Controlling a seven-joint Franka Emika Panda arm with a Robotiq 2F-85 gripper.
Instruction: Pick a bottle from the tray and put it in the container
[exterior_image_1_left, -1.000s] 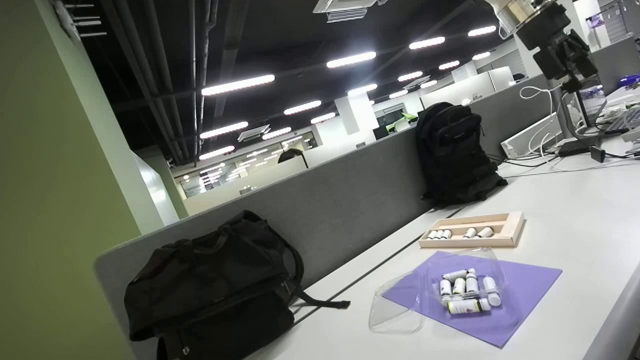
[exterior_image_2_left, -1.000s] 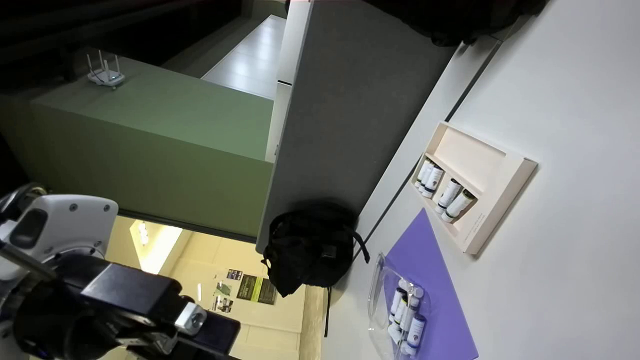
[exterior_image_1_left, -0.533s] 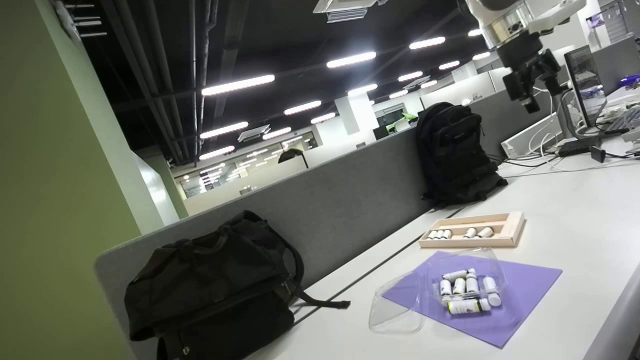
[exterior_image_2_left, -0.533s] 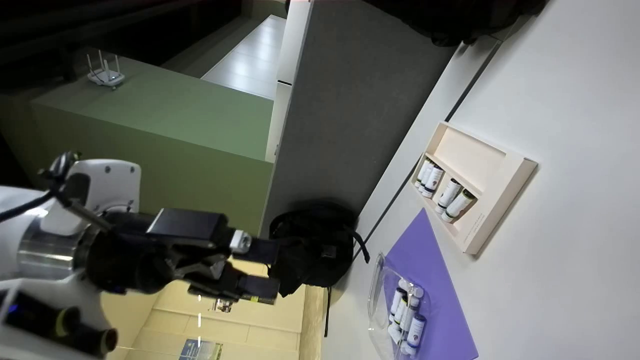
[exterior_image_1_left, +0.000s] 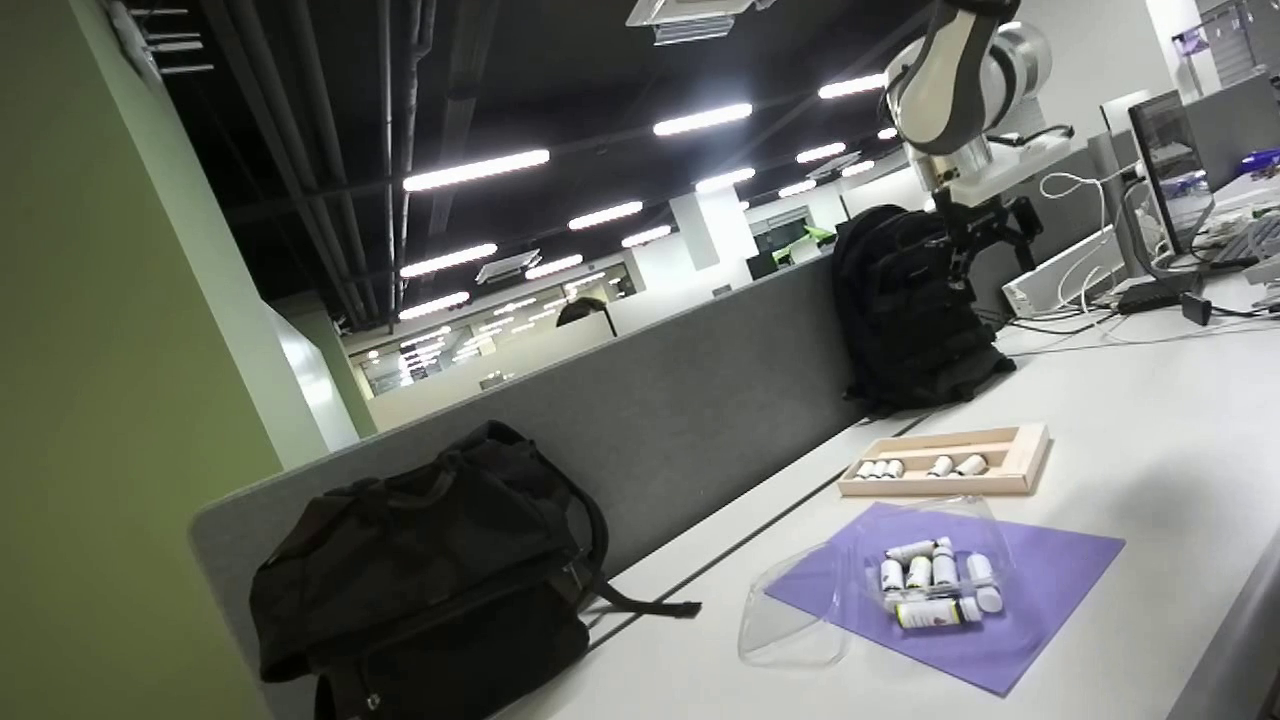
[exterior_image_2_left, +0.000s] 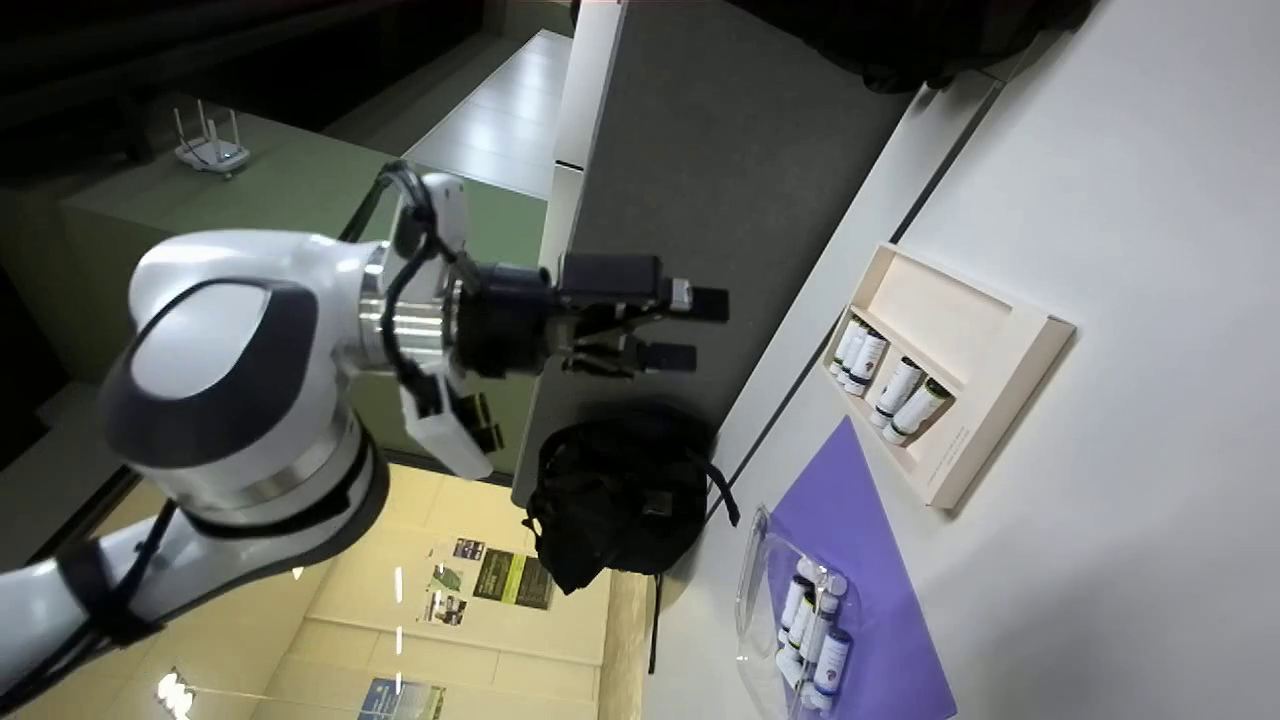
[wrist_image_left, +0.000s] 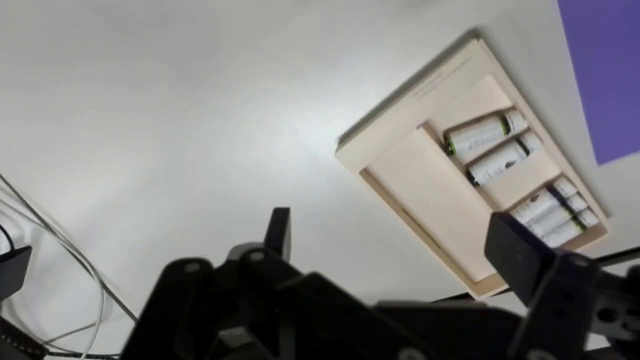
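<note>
I've got my gripper (exterior_image_2_left: 711, 331) high over the desk (wrist_image_left: 190, 125), jaws spread wide; five bottles (wrist_image_left: 505, 159) lie in the tray (wrist_image_left: 432, 200), more in the clear container (exterior_image_1_left: 935, 522) on the purple sheet (exterior_image_1_left: 1055, 570).

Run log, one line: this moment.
tool: open, empty, above desk | tan tray: five white-labelled bottles | clear clamshell: open, bottles inside, partly on purple sheet

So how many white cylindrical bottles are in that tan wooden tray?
5: in the tan rectangular wooden tray, two white cylindrical bottles lie side by side nearer its printed end; three more bottles sit together toward the opposite end. Any underneath would be hidden.
</note>
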